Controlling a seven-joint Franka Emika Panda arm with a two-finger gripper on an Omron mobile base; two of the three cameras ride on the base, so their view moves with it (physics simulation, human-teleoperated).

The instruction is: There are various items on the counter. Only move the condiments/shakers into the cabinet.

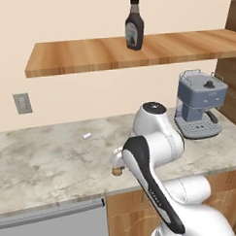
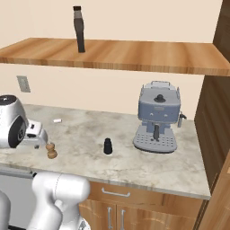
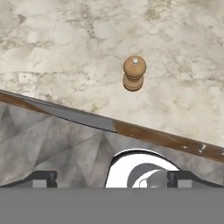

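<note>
So, your pincer (image 3: 112, 179) was wide open, with nothing between its two small dark tips. It hung above the front edge of the wide beige-grey marbled stone table (image 1: 49, 162) and looked down at the short tan wooden pepper mill (image 3: 134, 73). You could see that mill standing upright on the table, near the front edge, just beside the robot's white hand (image 2: 35, 132) but apart from it.

The dark brown syrup bottle with the black cap (image 1: 134, 25) stood upright on the long light-brown wooden plank shelf (image 1: 78, 56), up above the table. The small black shaker (image 2: 108, 146) stood on the table, between the mill and the grey-blue coffee machine (image 2: 157, 117). The tiny white cylinder (image 1: 86, 136) lay on its side farther back on the table, nearer the wall. You had a grey wall socket (image 1: 22, 103) on the pale wall to the left.
</note>
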